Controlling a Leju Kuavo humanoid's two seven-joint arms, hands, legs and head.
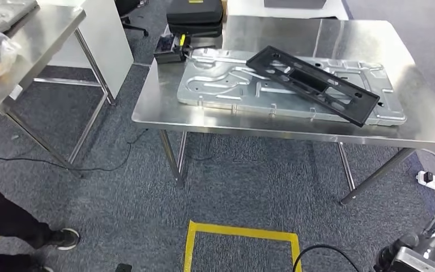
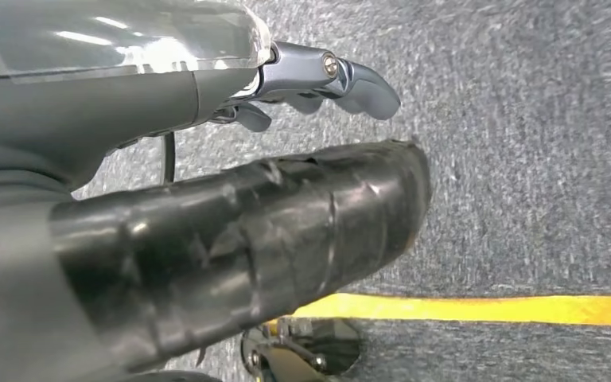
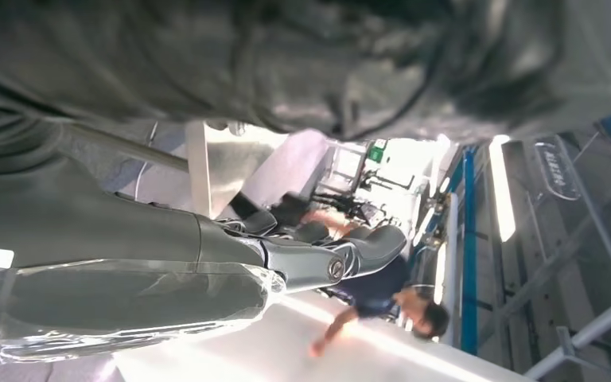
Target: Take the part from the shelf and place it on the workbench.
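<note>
Head view: a long black plastic frame part with rectangular cut-outs (image 1: 315, 84) lies flat and diagonal on a pressed silver sheet-metal panel (image 1: 221, 85), which rests on the stainless-steel tabletop (image 1: 430, 122) at twelve o'clock. At the tabletop's eleven o'clock corner sits a small black box with a yellow tag (image 1: 169, 50), and beyond it a black carrying case (image 1: 195, 16). A second steel table (image 1: 45, 34) stands at ten o'clock, and a person's dark trouser leg and shoe (image 1: 62, 238) at eight o'clock. A yellow tape square (image 1: 241, 233) marks the grey carpet at six o'clock.

In the left wrist view, the left robot hand (image 2: 318, 83) hangs above the carpet with fingers extended and holding nothing. In the right wrist view, the right robot hand (image 3: 326, 255) holds nothing; its fingers are extended.
</note>
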